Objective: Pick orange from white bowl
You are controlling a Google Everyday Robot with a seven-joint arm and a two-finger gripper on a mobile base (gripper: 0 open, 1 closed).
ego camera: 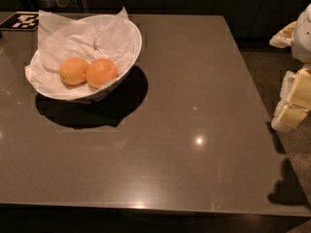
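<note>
The white bowl point(132, 52) stands on the table's far left, lined with crumpled white paper. Two oranges lie in it, touching side by side. The deeper reddish orange point(101, 72) is the right one. The paler, yellower orange point(73, 71) is the left one. My gripper point(293, 106) is at the right edge of the view, beyond the table's right edge and far from the bowl. It holds nothing that I can see. Part of the white arm point(303, 33) shows above it.
The dark grey table point(194, 130) spreads from the bowl to the right and front. A black-and-white marker tag point(20, 20) lies at the far left corner. Dark cabinets stand behind the table. Speckled floor lies to the right.
</note>
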